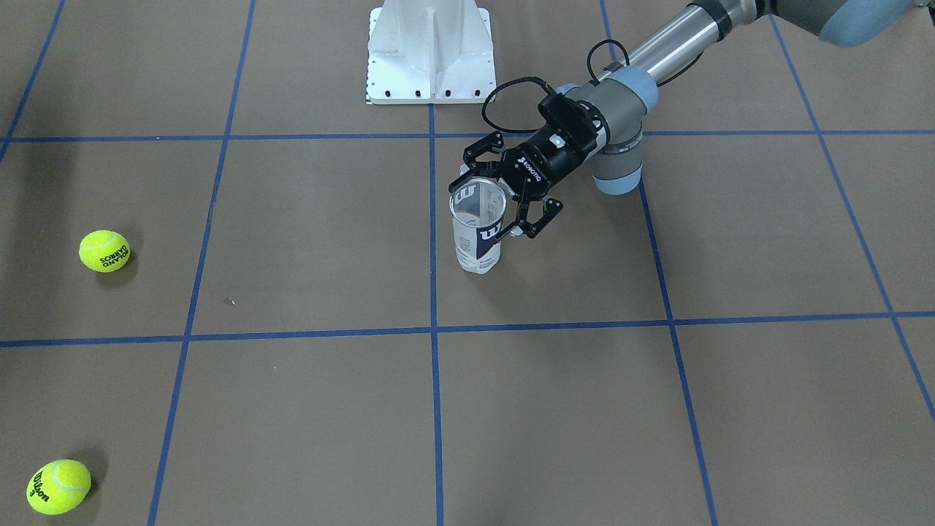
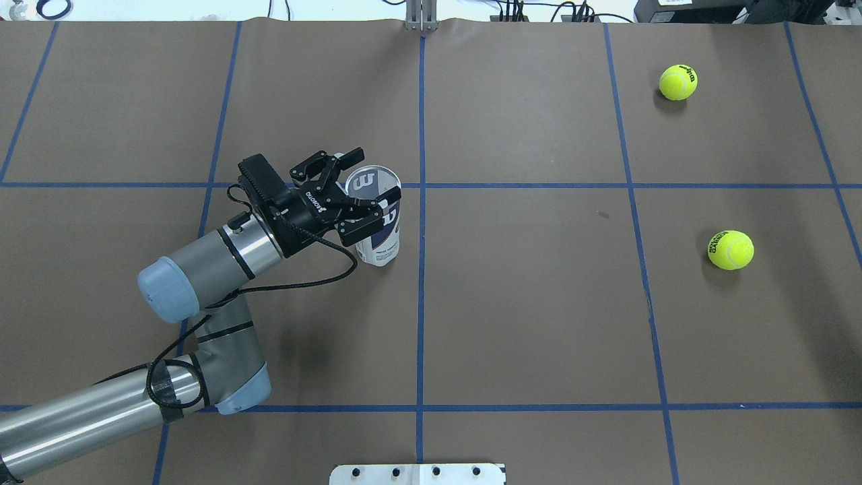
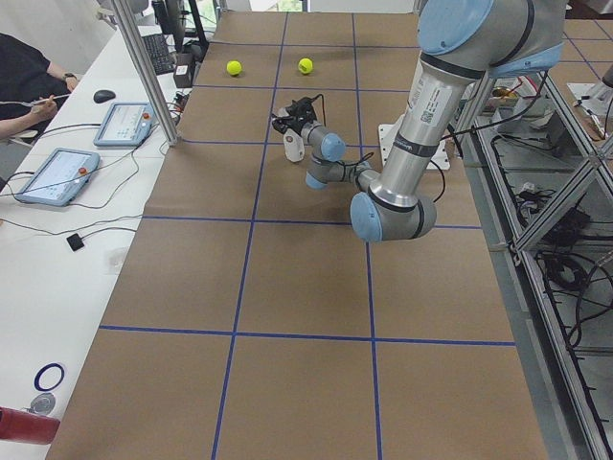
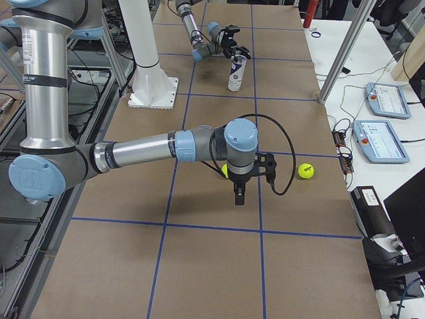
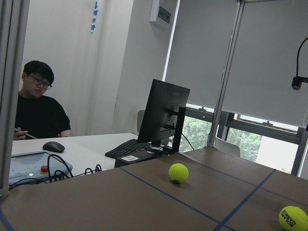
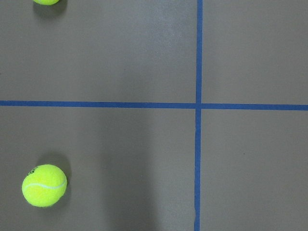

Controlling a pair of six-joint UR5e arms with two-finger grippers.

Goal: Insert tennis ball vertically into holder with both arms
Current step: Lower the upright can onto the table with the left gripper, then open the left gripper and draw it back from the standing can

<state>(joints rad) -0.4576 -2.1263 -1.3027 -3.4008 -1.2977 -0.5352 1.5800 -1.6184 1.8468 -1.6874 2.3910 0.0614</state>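
Note:
The holder point(image 1: 478, 230), a clear can with a white and navy label, stands upright and empty near the table's middle; it also shows in the overhead view point(image 2: 378, 232). My left gripper point(image 1: 488, 208) reaches in level from the side, its fingers open on both sides of the can's upper part point(image 2: 377, 176). Two yellow tennis balls lie far off on the right arm's side: one point(image 1: 104, 250) point(image 2: 731, 250) nearer, one point(image 1: 58, 486) point(image 2: 678, 82) at the far edge. My right gripper point(image 4: 239, 198) points down above the table beside a ball; I cannot tell whether it is open.
The white pedestal base point(image 1: 429, 51) stands at the robot's side of the table. Blue tape lines point(image 2: 421, 296) grid the brown surface. An operators' table with tablets point(image 4: 382, 100) and a seated person point(image 5: 38, 110) lie past the far edge.

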